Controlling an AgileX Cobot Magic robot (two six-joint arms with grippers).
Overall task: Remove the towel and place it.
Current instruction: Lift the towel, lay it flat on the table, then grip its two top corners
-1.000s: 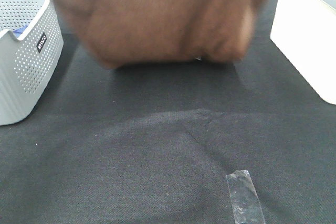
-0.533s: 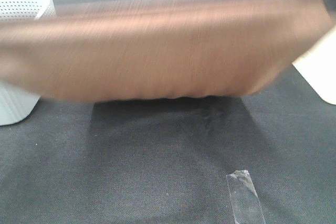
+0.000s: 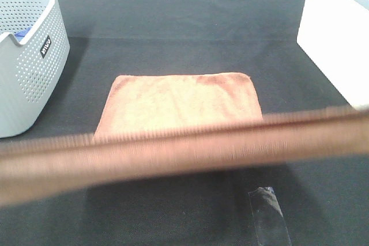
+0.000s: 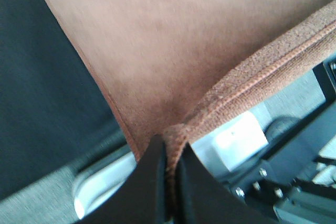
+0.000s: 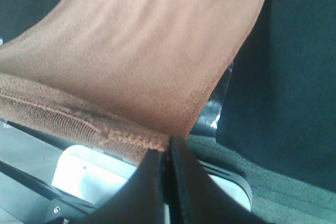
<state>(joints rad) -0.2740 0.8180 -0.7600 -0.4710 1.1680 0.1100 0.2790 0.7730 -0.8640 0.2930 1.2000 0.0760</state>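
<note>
Wrist views: my left gripper (image 4: 169,153) and right gripper (image 5: 166,153) each pinch the towel (image 3: 181,105) hem; near edge seemingly lifted, blurred.

The left gripper (image 4: 169,153) is showing as two smooth, matte black fingers (image 4: 149,182), broad at the root and tapering to thin, rounded tips. No markings or cables are showing on them. Behind the fingers and off to one side, a black angular bracket (image 4: 294,158) is carrying several small silver screws (image 4: 261,172) along its edge; whether it belongs to the arm cannot be told. The right gripper (image 5: 167,153) is looking much the same: two plain black fingers (image 5: 191,187) with a faint sheen, widening steadily away from the tips.
</note>
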